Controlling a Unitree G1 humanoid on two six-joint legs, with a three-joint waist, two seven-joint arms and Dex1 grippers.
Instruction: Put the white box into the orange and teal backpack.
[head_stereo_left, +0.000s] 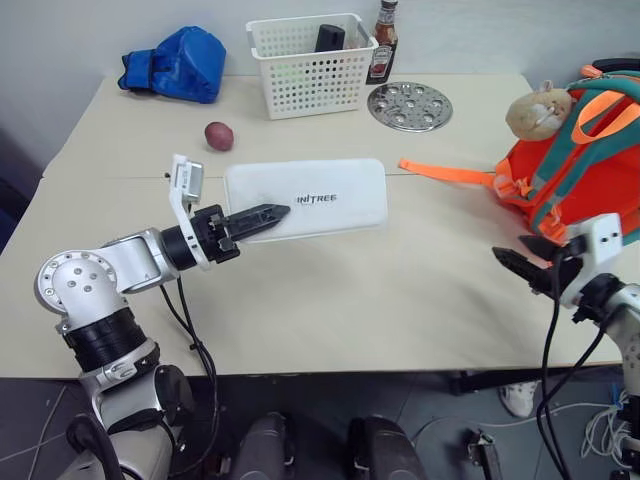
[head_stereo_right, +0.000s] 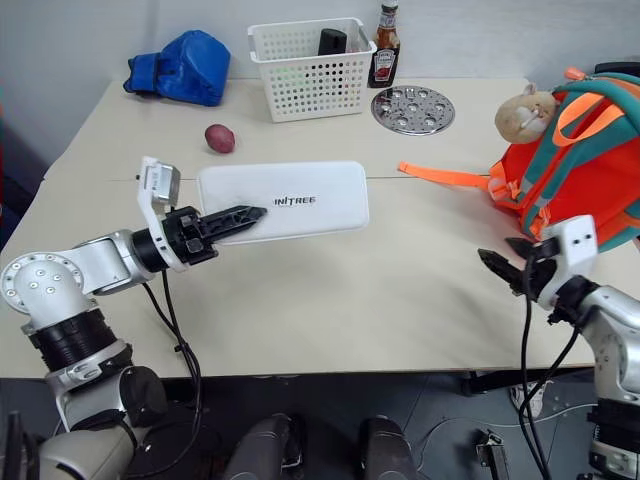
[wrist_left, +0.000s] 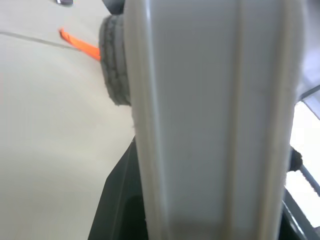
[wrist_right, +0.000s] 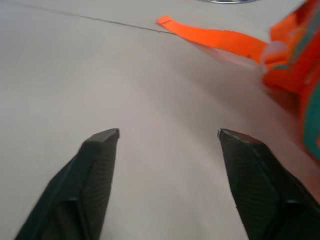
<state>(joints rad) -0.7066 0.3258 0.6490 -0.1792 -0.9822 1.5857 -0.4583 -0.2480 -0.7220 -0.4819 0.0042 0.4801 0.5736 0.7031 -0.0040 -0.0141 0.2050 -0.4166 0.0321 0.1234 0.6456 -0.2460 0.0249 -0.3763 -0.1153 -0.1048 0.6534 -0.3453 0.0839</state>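
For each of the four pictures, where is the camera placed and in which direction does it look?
Left eye, right eye: on the head, looking down at the beige table; both arms show.
Left wrist: along the left gripper, shut on the flat white box.
Right wrist: along the open right gripper toward the orange and teal backpack.
Shared: the backpack's orange strap.

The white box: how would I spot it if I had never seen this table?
Start at the beige table. Near its middle, in front of the white perforated basket, is the white box, held at one end by the left end effector. It is flat and long with rounded corners and small dark lettering on top.
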